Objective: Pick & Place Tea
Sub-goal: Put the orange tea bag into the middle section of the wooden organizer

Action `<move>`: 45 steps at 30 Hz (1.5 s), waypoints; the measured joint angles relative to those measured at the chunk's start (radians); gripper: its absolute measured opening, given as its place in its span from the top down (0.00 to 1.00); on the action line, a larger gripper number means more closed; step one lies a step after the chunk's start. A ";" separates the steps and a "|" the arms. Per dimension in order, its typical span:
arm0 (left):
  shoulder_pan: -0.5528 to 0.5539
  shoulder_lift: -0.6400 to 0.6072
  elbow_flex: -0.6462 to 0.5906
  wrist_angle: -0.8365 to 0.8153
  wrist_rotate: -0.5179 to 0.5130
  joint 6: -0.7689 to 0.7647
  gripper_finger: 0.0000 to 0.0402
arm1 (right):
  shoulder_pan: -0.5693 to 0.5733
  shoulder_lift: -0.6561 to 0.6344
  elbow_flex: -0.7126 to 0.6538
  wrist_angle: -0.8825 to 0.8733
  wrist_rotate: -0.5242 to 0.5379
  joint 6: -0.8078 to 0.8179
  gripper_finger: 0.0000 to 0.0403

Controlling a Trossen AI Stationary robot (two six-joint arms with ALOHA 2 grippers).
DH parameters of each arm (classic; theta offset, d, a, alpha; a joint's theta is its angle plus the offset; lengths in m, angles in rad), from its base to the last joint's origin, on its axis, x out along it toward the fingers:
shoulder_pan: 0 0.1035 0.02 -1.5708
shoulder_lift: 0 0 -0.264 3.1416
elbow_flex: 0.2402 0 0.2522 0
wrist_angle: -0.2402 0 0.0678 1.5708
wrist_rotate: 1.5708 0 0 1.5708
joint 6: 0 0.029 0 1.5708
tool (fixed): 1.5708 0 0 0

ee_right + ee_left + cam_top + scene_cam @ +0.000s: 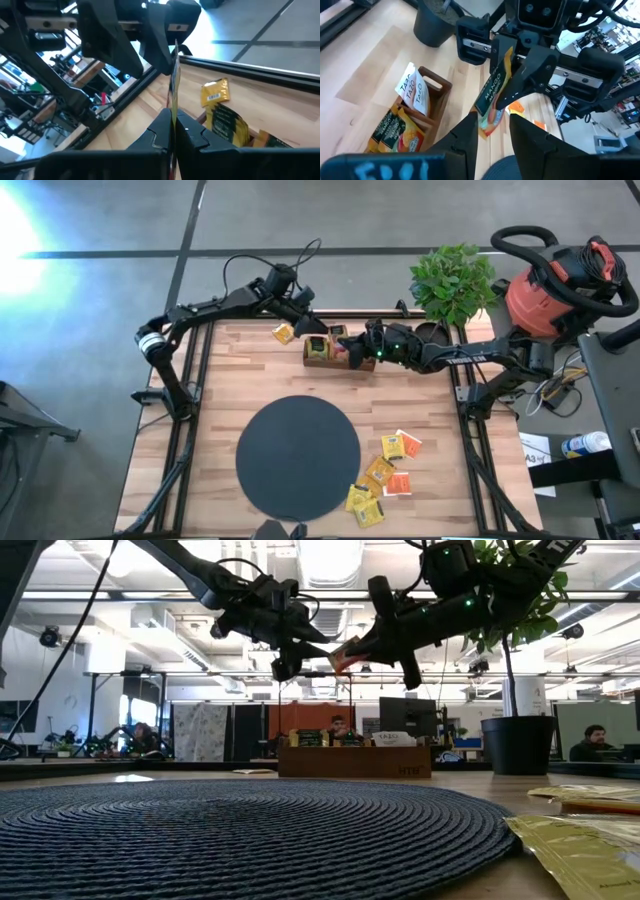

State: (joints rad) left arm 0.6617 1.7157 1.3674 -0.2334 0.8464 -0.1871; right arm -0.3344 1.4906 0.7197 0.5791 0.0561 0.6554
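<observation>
Right end effector, clamped on a mango sachet above the wooden tray at upper centre, should release only once the left end effector's parted fingers close.

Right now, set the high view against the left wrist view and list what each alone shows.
High view only: the whole black disc, all the loose sachets beside it, the potted plant's leaves.

Left wrist view only: "MANGO" print on the sachet the right end effector pinches; white sachets in the tray.

Both: the wooden tray.
</observation>
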 joint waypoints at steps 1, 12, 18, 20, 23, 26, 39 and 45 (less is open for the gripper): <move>-0.001 0.000 0.000 0.002 -0.007 0.003 0.73 | 0.000 0.000 0.000 0.008 0.000 0.005 0.98; 0.023 0.000 0.001 0.000 -0.063 0.005 0.73 | 0.000 -0.001 0.000 0.003 -0.001 0.019 0.98; 0.026 0.000 0.001 0.000 -0.025 0.002 0.73 | 0.000 -0.005 0.000 0.008 0.004 0.019 0.98; 0.019 0.000 0.001 0.001 -0.012 0.002 0.73 | 0.000 -0.005 0.000 0.012 0.004 0.019 0.98; 0.004 0.002 0.001 0.002 -0.011 0.007 0.73 | 0.000 -0.005 0.000 0.015 0.005 0.019 0.98; -0.013 0.002 0.001 0.028 -0.011 0.018 0.73 | 0.000 -0.005 0.000 0.018 0.004 0.019 0.98; -0.036 0.003 0.001 0.060 -0.060 0.069 0.98 | 0.000 -0.006 0.000 0.007 0.004 0.026 0.98; -0.040 0.003 0.000 0.060 -0.107 0.085 1.00 | -0.001 -0.008 0.002 -0.043 0.004 0.027 0.94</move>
State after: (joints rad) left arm 0.6216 1.7191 1.3678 -0.1739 0.7391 -0.1017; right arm -0.3355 1.4830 0.7219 0.5360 0.0596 0.6823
